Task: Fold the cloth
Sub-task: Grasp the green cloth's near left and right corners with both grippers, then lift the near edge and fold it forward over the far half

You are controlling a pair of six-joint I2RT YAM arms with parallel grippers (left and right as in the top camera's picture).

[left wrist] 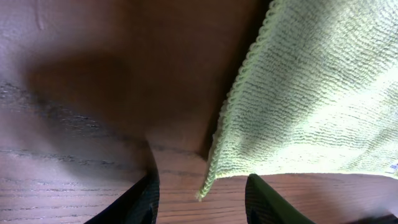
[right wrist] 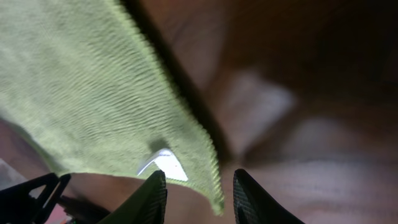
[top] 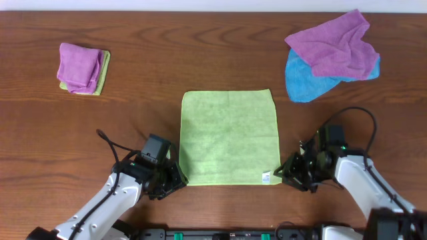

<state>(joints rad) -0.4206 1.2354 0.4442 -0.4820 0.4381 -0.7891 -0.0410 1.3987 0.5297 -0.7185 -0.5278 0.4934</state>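
Left gripper point(left wrist: 199, 202) and right gripper point(right wrist: 199, 199) open at cloth point(top: 230, 137) corners, brown wooden table point(top: 200, 53)

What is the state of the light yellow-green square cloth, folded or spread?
Spread. The light yellow-green square microfibre cloth lies flat on the wooden table as one full square, with no part turned over.

Overhead, soft even light falls on the counter point(top: 213, 53); the picture is sharp throughout, with only faint shadows beneath the arms. The left wrist view is dim, with a broad dark shadow across the wood, yet the weave of the cloth point(left wrist: 323, 93) is crisp and brightly lit. The right wrist view is smeared with blur and dark at upper right.
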